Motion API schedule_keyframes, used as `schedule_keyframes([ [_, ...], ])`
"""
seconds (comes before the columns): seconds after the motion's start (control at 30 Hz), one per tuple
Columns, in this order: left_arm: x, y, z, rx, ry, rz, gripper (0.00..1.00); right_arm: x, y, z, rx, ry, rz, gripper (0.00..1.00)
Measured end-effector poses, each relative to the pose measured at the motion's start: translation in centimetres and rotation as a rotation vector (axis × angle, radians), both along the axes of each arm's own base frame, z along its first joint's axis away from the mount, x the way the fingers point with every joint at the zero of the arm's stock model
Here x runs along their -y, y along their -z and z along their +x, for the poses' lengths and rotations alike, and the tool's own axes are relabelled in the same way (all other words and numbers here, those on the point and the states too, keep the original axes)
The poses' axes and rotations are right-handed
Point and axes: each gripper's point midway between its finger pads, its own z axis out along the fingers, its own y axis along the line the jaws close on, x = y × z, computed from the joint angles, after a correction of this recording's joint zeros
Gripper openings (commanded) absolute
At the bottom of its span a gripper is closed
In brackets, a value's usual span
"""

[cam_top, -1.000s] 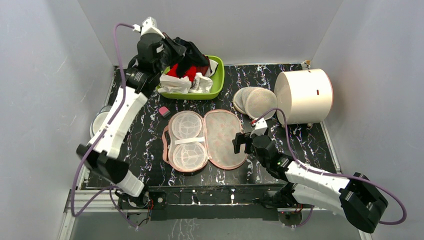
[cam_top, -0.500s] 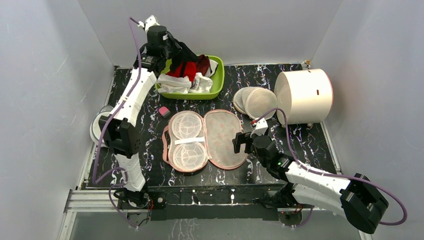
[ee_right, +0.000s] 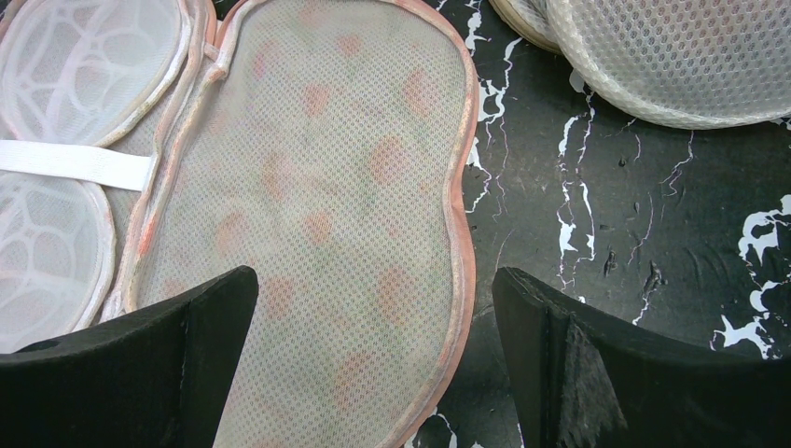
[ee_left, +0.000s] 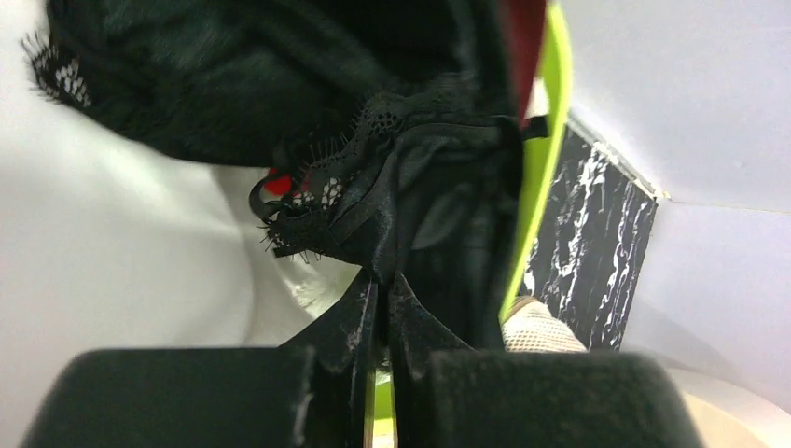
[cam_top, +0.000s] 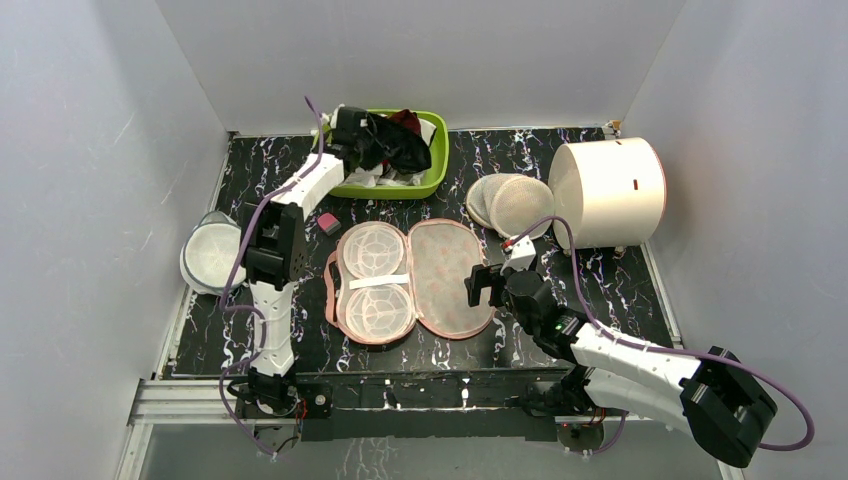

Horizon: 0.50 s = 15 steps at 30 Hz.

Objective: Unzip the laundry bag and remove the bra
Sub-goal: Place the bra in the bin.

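The laundry bag (cam_top: 415, 280) lies unzipped and spread flat mid-table, its white mesh cups (cam_top: 375, 280) on the left half and its peach lid (ee_right: 317, 187) on the right. My left gripper (cam_top: 365, 140) reaches over the green basket and is shut on the black lacy bra (cam_top: 398, 148), which bunches just beyond its fingertips (ee_left: 359, 308) in the left wrist view, the bra (ee_left: 392, 177) hanging against the basket's rim. My right gripper (cam_top: 483, 285) hovers open over the lid's right edge, its jaws (ee_right: 373, 308) wide apart with nothing between them.
The green basket (cam_top: 435, 165) at the back holds red and white clothes. Three round mesh domes (cam_top: 510, 203) lie next to a white drum (cam_top: 608, 192) at the right. A small pink item (cam_top: 328, 223) and a round white dish (cam_top: 210, 255) sit left.
The left arm has swung right and down from above the basket's left side, carrying the bra over the basket. The right arm and the laundry bag have not moved.
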Motion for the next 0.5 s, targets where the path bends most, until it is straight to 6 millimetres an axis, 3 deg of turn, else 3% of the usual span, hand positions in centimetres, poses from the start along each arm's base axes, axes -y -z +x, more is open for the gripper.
schedule_keyframes([
  [0.1,0.7,4.0,-1.1,-0.079,-0.016,-0.071,0.0,0.0,0.0,0.0,0.0,0.0,0.0,0.98],
  [0.17,0.9,5.3,-1.7,-0.108,-0.025,-0.106,0.0,0.0,0.0,0.0,0.0,0.0,0.0,0.98],
  [0.5,1.1,7.1,-2.4,-0.092,-0.081,-0.206,0.0,0.0,0.0,0.0,0.0,0.0,0.0,0.98],
])
